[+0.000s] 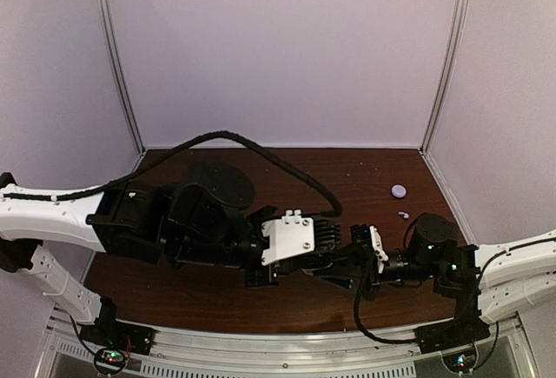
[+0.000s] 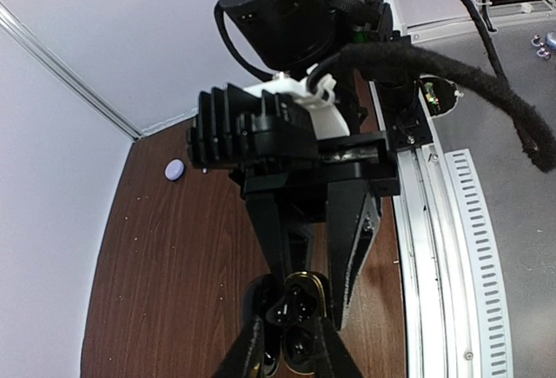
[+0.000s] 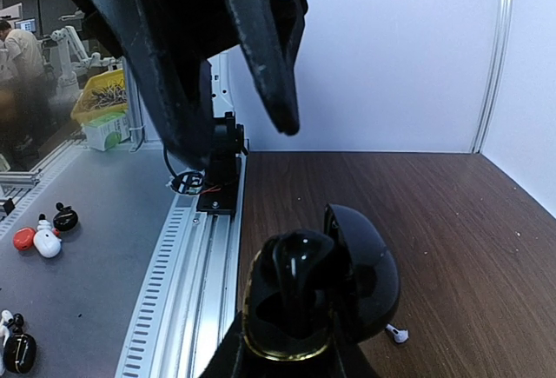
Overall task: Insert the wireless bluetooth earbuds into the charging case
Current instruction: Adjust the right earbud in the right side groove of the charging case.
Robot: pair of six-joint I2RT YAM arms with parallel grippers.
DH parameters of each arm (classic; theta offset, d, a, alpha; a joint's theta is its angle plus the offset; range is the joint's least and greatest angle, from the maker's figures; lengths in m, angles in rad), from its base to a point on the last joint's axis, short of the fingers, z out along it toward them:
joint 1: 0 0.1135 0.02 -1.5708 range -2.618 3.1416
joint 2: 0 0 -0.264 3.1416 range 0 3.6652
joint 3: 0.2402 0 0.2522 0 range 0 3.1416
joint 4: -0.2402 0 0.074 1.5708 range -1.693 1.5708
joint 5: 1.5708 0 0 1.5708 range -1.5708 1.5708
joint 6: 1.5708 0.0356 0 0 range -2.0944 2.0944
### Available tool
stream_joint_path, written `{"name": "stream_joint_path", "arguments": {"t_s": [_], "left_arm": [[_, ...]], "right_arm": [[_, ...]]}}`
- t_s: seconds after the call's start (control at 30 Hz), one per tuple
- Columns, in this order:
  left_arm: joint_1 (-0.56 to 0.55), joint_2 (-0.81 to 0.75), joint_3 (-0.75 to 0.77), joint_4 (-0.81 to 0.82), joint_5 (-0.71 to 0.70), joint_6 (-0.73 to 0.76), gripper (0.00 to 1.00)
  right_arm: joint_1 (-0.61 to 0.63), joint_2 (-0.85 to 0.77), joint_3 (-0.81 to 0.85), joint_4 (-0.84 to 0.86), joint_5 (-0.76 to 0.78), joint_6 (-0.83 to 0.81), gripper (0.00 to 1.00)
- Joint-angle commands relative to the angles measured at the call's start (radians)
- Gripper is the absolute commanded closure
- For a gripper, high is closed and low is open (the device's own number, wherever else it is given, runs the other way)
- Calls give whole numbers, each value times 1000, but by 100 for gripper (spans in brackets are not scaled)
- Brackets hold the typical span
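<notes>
A glossy black charging case (image 3: pixel 261 343) with a gold rim (image 2: pixel 317 281) is held well above the table, its lid (image 3: pixel 369 269) hinged open. My right gripper (image 3: pixel 295 359) (image 2: pixel 313 301) is shut on the case body. A black earbud (image 3: pixel 304 261) (image 2: pixel 290 308) sticks up askew out of one well. My left gripper (image 3: pixel 245 148) (image 2: pixel 290 322) hangs a short way above it, part open with nothing between its fingers. One white earbud (image 1: pixel 404 215) (image 3: pixel 397 334) lies on the table beyond the case. In the top view both grippers (image 1: pixel 347 267) meet low and centre.
A small lavender disc (image 1: pixel 399 191) (image 2: pixel 175 169) lies at the back right of the brown table. The aluminium rail (image 3: pixel 187 274) (image 2: pixel 434 248) runs along the near edge. White walls close in the back and both sides.
</notes>
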State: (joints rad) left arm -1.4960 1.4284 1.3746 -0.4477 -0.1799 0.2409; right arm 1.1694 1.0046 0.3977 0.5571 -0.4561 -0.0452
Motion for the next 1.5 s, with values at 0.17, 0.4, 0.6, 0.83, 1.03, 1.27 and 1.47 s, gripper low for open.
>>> {"name": "stream_joint_path", "arguments": {"t_s": [0.17, 0.4, 0.6, 0.83, 1.03, 1.27, 1.47], "left_arm": [[21, 22, -5, 38, 4, 2, 80], [33, 37, -3, 33, 21, 6, 81], [42, 41, -6, 33, 38, 6, 84], [47, 53, -9, 32, 56, 8, 87], [53, 57, -12, 31, 80, 9, 89], [56, 76, -10, 31, 94, 15, 90], [66, 84, -2, 31, 99, 17, 90]], "right_arm": [[-1, -1, 27, 1, -18, -2, 100], [-2, -5, 29, -5, -17, -2, 100], [-2, -6, 32, -9, -18, -5, 100], [-2, -7, 33, -9, -17, -5, 100], [-2, -10, 33, -8, -17, -5, 100], [-2, -10, 33, -8, -22, -7, 100], [-2, -18, 33, -16, -26, -11, 100]]}}
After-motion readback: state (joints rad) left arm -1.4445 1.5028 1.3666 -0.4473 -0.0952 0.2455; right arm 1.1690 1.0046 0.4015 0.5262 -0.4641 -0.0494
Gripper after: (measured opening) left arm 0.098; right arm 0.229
